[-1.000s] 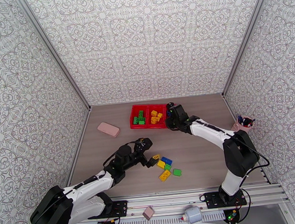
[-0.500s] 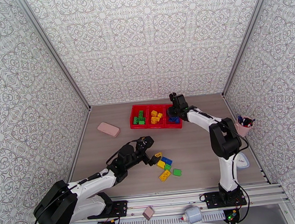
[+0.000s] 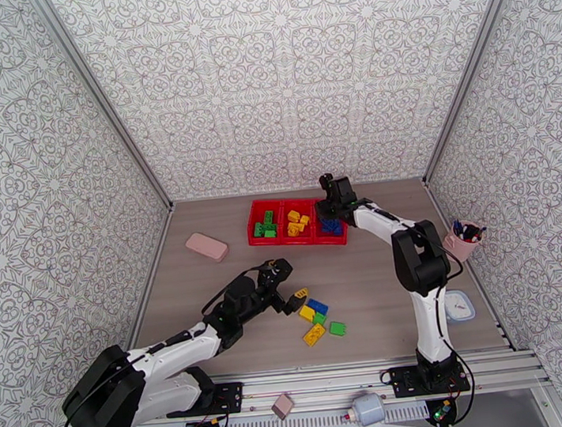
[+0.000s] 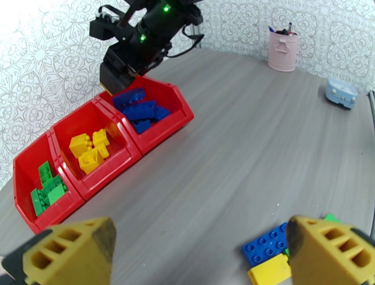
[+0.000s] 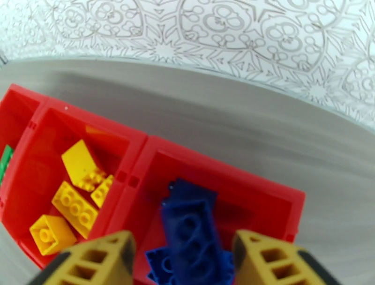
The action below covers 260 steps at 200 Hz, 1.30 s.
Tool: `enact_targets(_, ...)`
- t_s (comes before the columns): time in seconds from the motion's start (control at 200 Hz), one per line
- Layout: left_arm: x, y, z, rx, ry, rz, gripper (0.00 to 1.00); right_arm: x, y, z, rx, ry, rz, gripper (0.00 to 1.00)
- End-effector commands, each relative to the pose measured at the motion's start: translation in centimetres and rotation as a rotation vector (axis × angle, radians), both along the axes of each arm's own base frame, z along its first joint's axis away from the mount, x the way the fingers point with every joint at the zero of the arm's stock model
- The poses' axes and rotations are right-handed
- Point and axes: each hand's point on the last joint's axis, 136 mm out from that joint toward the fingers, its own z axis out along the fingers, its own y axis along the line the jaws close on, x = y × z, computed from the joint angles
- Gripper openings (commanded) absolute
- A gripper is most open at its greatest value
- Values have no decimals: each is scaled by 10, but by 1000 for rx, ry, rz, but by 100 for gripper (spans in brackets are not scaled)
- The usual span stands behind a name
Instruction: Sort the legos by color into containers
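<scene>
The red tray (image 3: pixel 252 227) stands at the back of the table with green legos (image 3: pixel 265 228) in its left compartment, yellow ones (image 3: pixel 298 223) in the middle and blue ones (image 3: pixel 331 226) on the right. My right gripper (image 3: pixel 328 206) hangs open above the blue compartment. In the right wrist view its fingers straddle the blue bricks (image 5: pixel 190 229) lying in the tray (image 5: pixel 136 164) without touching them. Several loose legos (image 3: pixel 316 315), yellow, blue and green, lie in a cluster near the table's front. My left gripper (image 3: pixel 287 291) is wide open just left of them, holding nothing, with a blue brick (image 4: pixel 265 243) by its right finger.
A pink rounded block (image 3: pixel 206 247) lies left of the tray. A pink pen cup (image 3: pixel 462 240) stands at the right edge, with a small pale blue object (image 3: pixel 458 305) nearer the front. Patterned walls close in the table on three sides.
My right arm swung from the tray's front right corner to above the blue compartment, and its jaws went from shut to open. The left gripper edged slightly toward the loose cluster.
</scene>
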Motion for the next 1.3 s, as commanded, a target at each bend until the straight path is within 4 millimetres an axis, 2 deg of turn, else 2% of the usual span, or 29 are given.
enact_targets(0.0, -3, 1, 5, 20, -6, -17, 100, -18, 2, 43, 33, -73, 52, 74)
enact_targets(0.18, -11, 0, -6, 112, 3, -85, 100, -60, 5, 50, 75, -78, 140, 87)
enact_targets(0.36, -25, -6, -14, 179, -2, -187, 100, -107, 10, 49, 84, -47, 253, 91)
enact_targets(0.625, -41, 3, -18, 200, 40, -272, 100, -176, 14, 13, -42, 147, 291, 92)
enact_targets(0.935, -47, 29, -23, 194, 39, -250, 100, -251, 40, -31, -150, 319, 404, 93)
enact_targets(1.12, -46, 31, -25, 172, 31, -240, 100, -297, 61, -56, -142, 463, 545, 91)
enact_targets(1.205, -46, 31, -26, 173, 24, -244, 100, -309, 65, -68, -166, 514, 577, 89)
enact_targets(1.295, -46, 31, -27, 173, 19, -245, 100, -308, 66, -76, -168, 533, 557, 86)
